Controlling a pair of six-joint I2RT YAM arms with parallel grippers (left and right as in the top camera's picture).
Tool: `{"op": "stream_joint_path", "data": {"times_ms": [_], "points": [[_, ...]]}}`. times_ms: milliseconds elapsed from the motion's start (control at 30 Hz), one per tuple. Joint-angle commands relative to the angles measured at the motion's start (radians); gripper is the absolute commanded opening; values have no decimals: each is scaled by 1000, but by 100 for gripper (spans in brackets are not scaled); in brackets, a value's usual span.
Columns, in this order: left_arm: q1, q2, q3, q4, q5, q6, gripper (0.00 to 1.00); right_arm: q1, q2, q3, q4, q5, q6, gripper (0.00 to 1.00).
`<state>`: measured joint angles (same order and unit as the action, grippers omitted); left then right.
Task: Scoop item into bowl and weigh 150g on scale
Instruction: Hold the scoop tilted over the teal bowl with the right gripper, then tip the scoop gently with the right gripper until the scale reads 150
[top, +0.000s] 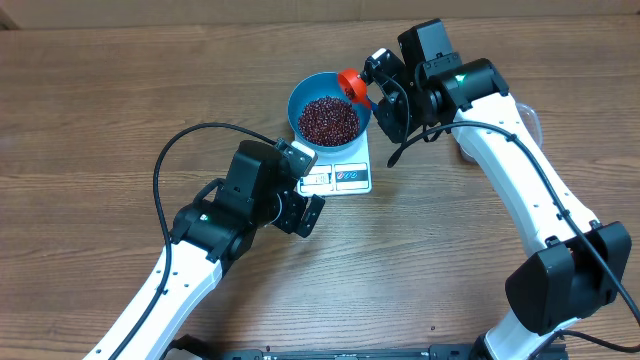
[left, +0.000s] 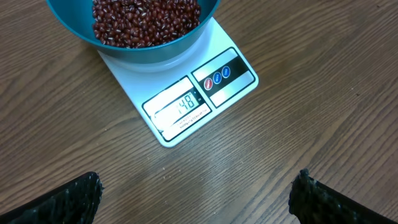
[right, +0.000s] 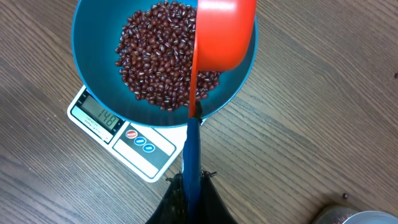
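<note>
Red-brown beans (right: 161, 56) are being weighed in the blue bowl (right: 93, 37) on the scale (right: 149, 155), an orange scoop (right: 224, 31) being clamped tilted over them by the right gripper (right: 189, 193), the left gripper (left: 196, 196) being held wide apart. Overshoot is being risked by any heavy tip; the near-target reading is being shown whole in both wrist views.

We assess site as robotics lab bench. Evidence:
- two black-and-white robot arms, left arm (top: 235, 205) and right arm (top: 510, 170), flank scale (top: 345, 178) on wood-grain table (top: 90, 90)
- black cable (top: 200, 128) looped on left-arm side of scale
- bowl (top: 299, 97) of beans (top: 328, 118) set on scale
- orange scoop (right: 224, 31) clamped in right gripper (right: 189, 190), just above bowl
</note>
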<state>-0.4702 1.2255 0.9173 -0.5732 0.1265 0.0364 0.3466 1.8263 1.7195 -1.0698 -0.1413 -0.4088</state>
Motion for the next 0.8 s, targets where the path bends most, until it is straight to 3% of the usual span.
{"op": "stream_joint_path", "data": {"times_ms": [0, 767], "points": [[5, 3, 21, 1, -6, 9, 99, -6, -3, 21, 3, -11, -3, 4], [5, 3, 21, 1, -6, 9, 100, -6, -3, 21, 2, -39, 19, 4]]}}
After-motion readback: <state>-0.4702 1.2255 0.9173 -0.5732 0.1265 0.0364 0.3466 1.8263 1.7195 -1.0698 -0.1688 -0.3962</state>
